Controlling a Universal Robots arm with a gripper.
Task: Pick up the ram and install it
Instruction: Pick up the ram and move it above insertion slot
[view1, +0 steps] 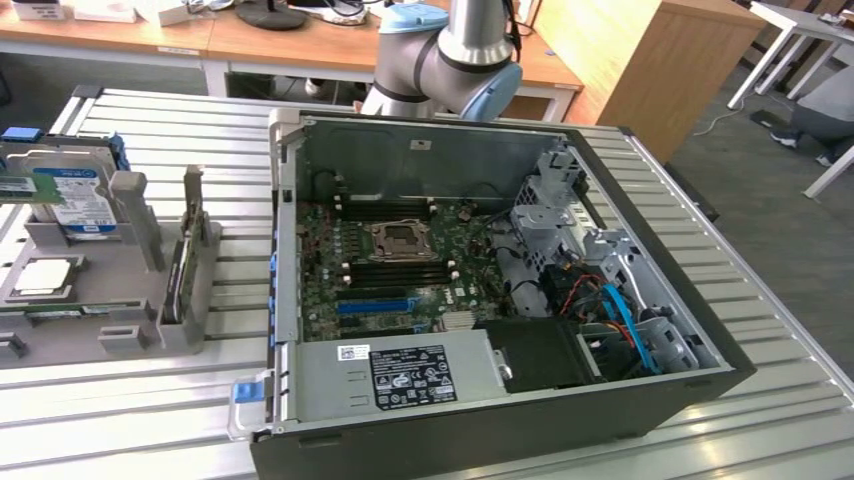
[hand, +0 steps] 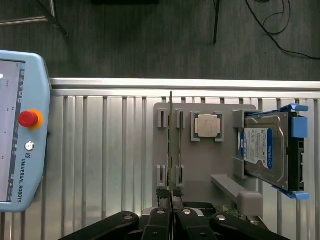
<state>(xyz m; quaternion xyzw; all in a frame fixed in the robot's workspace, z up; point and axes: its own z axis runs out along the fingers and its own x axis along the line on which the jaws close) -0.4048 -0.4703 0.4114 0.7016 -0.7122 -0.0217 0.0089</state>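
The grey holder sits on the ribbed metal surface at the exterior view's left. Its parts look parked so that a tool can reach each one from above. At the holder's far corner, the hard drive leans in its cradle. The square processor chip lies flat in a pocket near the holder's middle.

The ram is held in the gripper, above the holder. That leaves its thin top edge up and both faces pinched between the fingers. It has been lifted out.

Seen from the wrist, the fingers are closed with the ram between them. They hang above the holder, in line with the ram's edge.

Beside the holder, toward the exterior view's right, the case lies on its side with the lid off. Its motherboard faces up, probably so the memory slots take a board pushed straight down.
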